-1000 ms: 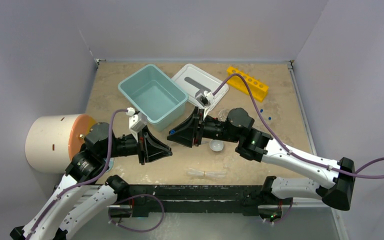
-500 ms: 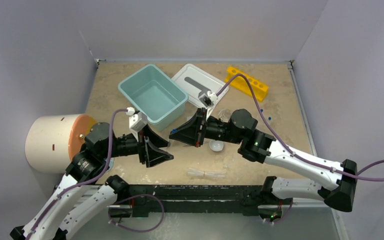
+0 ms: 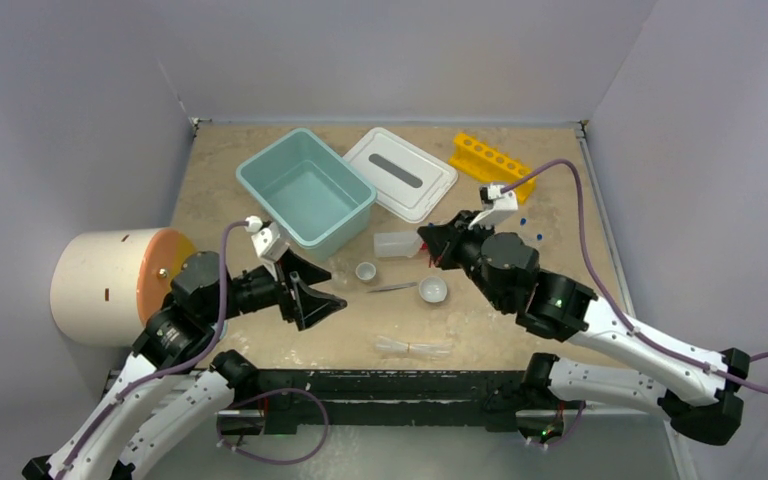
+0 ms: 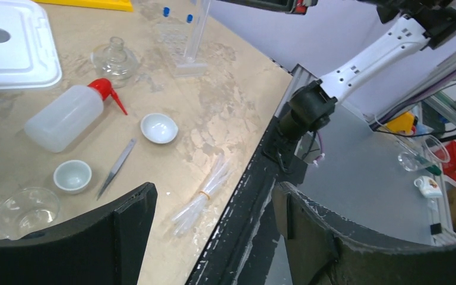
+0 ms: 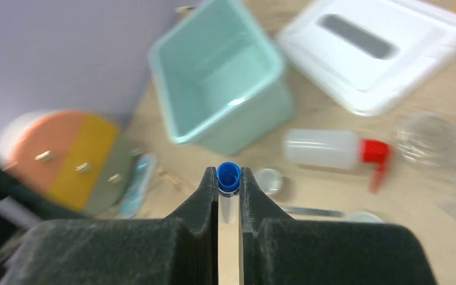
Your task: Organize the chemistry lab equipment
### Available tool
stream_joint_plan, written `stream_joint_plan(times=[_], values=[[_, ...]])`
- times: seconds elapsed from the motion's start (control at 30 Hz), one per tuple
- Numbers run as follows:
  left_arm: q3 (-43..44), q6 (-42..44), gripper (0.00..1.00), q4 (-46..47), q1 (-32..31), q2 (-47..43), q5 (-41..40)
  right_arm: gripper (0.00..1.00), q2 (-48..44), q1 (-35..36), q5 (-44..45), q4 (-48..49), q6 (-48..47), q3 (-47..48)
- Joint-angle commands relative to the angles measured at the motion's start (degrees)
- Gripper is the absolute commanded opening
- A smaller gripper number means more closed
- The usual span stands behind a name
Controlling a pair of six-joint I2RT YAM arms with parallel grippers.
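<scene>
Blue-capped tube (image 5: pixel 228 199): clear and slim with a round blue cap. It is gripped between the right jaws, which are closed tight on it, and the cap shows at their tips. It is held in the air over the tabletop (image 3: pixel 560 200).
Squeeze bottle (image 3: pixel 397 243): clear plastic with a red nozzle, lying on its side just in front of the white lid (image 3: pixel 400 172).
White bowls (image 3: pixel 365 271) (image 3: pixel 432 290): two, tiny, upright and apart.
Tweezers (image 3: pixel 392 287): metal, lying flat between the two bowls.
Tube bundle (image 3: pixel 415 347): clear tubes banded together, lying near the tabletop's near edge.
Left jaws: spread wide with nothing between them, just off the near corner of the teal tub (image 3: pixel 305 195).
Teal tub: uncovered, its lid flat beside it.
</scene>
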Motion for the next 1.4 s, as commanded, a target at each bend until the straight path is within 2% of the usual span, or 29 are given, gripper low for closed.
stream_joint_plan(times=[0.0, 0.2, 0.4, 0.6, 0.9, 1.0, 1.2, 1.37], values=[[-0.98, 2.05, 0.72, 2.84, 0.22, -1.1, -3.89, 0.0, -0.9, -0.15, 25.83, -13.67, 8.83, -1.91], [-1.4, 1.89, 0.72, 2.47, 0.23, -2.19, -3.48, 0.0, -0.57, -2.98, 35.64, -19.77, 18.95, -6.06], [-1.66, 2.07, 0.72, 1.99, 0.24, -3.83, -3.6, 0.0, 3.24, -14.57, 34.44, -17.16, 21.69, -10.05], [-1.66, 2.29, 0.72, 1.84, 0.2, -4.43, -3.61, 0.0, 7.59, -20.1, 38.53, -17.08, 27.87, -11.38], [-1.75, 2.46, 0.72, 1.78, 0.24, -4.56, -3.22, 0.0, 19.9, -27.57, 43.3, -20.27, 38.22, -8.07], [-1.75, 2.55, 0.72, 1.84, 0.24, -4.57, -3.3, 0.0, 24.35, -29.33, 44.56, -23.42, 43.25, -5.99], [-1.84, 2.64, 0.72, 1.76, 0.17, -4.37, -3.31, 0.0, 32.91, -30.57, 48.33, -36.06, 56.39, -0.12], [-1.77, 2.73, 0.72, 1.84, 0.24, -4.41, -3.3, 0.0, 37.4, -30.67, 50.51, -42.77, 62.67, 3.0]])
